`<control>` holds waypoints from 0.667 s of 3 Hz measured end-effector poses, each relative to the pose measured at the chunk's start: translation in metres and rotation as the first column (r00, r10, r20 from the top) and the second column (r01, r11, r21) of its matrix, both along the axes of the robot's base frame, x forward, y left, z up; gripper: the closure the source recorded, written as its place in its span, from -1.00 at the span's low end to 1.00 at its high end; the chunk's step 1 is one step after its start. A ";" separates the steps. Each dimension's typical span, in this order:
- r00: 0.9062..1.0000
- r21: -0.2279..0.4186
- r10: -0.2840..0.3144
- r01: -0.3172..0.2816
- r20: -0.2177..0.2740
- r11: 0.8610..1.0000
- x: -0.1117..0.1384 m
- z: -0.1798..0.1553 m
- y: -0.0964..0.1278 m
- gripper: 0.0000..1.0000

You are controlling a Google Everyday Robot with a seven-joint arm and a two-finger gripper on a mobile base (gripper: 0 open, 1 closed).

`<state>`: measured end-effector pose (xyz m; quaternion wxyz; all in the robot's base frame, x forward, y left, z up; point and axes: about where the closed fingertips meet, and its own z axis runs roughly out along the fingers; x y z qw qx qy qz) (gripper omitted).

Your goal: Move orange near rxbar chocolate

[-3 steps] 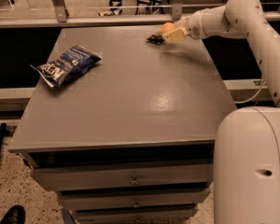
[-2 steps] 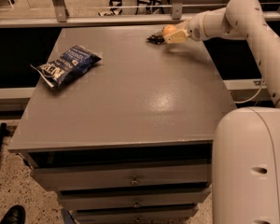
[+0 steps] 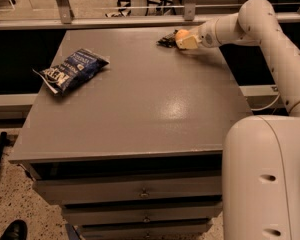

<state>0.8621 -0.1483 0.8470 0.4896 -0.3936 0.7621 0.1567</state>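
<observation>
The orange [image 3: 181,33] is at the far right of the grey table top [image 3: 140,94], right at the tip of my gripper [image 3: 184,40]. The gripper reaches in from the right on the white arm [image 3: 230,26] and sits low over the table, up against the orange. The rxbar chocolate [image 3: 165,40], a small dark flat wrapper, lies on the table just left of the orange, touching or almost touching it. Part of the orange is hidden by the gripper.
A crinkled blue chip bag [image 3: 70,70] lies at the table's left side. The robot's white body [image 3: 265,179] fills the lower right. Drawers [image 3: 140,191] sit under the table front. A rail [image 3: 115,21] runs behind the far edge.
</observation>
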 end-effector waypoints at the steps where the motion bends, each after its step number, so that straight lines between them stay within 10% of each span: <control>1: 1.000 0.005 -0.004 0.004 -0.016 1.000 0.001 -0.006 0.000 -0.77; 2: 1.000 0.007 -0.008 0.008 -0.025 1.000 0.001 -0.010 0.000 -1.00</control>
